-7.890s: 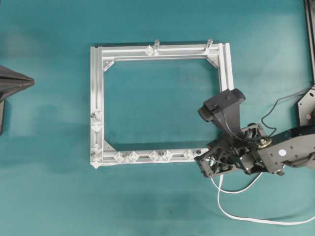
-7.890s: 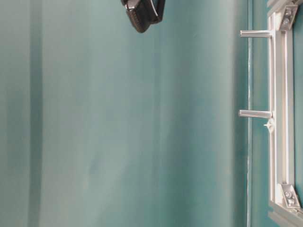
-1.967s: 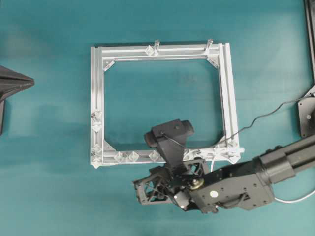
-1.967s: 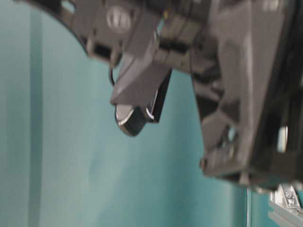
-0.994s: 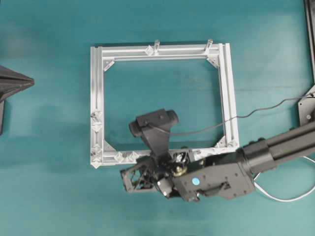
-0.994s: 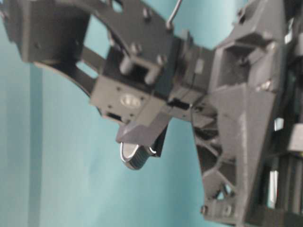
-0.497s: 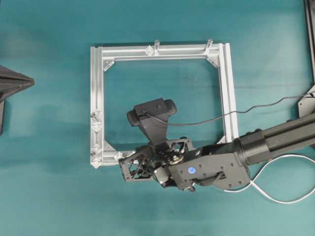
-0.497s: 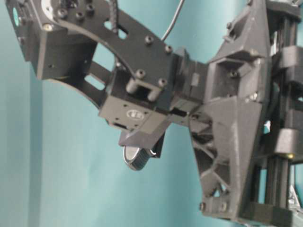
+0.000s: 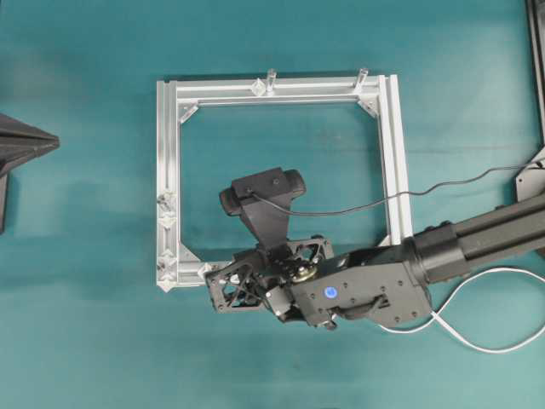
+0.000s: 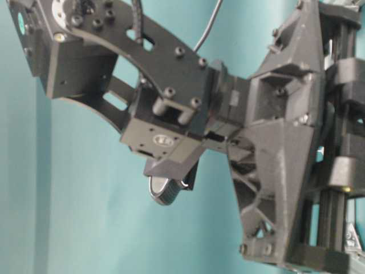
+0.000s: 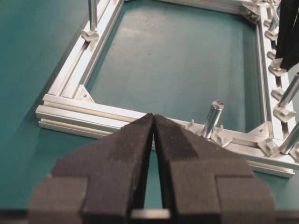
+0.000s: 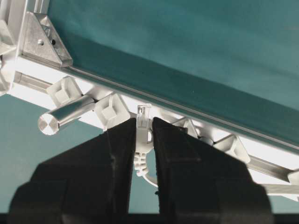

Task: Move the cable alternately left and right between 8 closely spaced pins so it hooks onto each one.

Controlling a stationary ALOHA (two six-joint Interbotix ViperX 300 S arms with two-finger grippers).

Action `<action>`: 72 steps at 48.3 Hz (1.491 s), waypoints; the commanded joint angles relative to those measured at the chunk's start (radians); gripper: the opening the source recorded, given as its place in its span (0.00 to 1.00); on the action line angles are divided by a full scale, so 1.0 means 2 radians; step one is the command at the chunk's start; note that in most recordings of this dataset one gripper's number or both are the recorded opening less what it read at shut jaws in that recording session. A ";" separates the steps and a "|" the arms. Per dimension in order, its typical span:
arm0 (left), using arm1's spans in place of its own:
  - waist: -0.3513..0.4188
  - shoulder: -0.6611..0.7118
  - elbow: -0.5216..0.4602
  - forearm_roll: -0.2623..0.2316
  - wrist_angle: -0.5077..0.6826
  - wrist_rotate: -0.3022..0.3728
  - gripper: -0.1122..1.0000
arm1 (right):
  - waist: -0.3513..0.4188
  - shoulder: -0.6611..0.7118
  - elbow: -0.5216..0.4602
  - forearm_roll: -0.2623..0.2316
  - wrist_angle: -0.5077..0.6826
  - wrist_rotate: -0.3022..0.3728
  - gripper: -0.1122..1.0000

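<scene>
A: Over the silver aluminium frame's near rail (image 12: 154, 108), the right pincer (image 12: 144, 135) clamps the thin white cable's clear plug (image 12: 141, 140).
B: Whitish diamond-shaped pins (image 12: 112, 110) crowd both sides, a metal post (image 12: 65, 117) lies alongside; the left pincer (image 11: 153, 122) is closed, empty.

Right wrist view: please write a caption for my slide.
Right gripper pinches the cable plug beside a pin.

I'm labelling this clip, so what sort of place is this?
Probably a robotics lab test bench: a square silver aluminium frame studded with small whitish pins lies on a plain teal tabletop, and a black robot gripper pinches a white cable plug.
</scene>
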 commanded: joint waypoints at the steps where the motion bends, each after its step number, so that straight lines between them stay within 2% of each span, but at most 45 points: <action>1: -0.002 0.004 -0.005 0.002 -0.005 -0.002 0.18 | 0.000 -0.012 -0.010 -0.002 -0.001 0.000 0.23; 20: -0.001 0.004 -0.005 0.002 -0.005 -0.002 0.18 | -0.002 -0.012 -0.012 -0.002 -0.002 0.000 0.23; 30: -0.002 0.004 -0.005 0.002 -0.005 -0.002 0.18 | -0.017 -0.012 -0.013 -0.002 -0.002 -0.002 0.23; 52: -0.001 0.003 -0.005 0.002 -0.005 -0.002 0.18 | -0.059 -0.012 -0.014 -0.002 -0.008 -0.066 0.23; 72: -0.001 0.003 -0.005 0.002 -0.005 -0.002 0.18 | -0.074 -0.012 -0.014 -0.002 -0.031 -0.082 0.23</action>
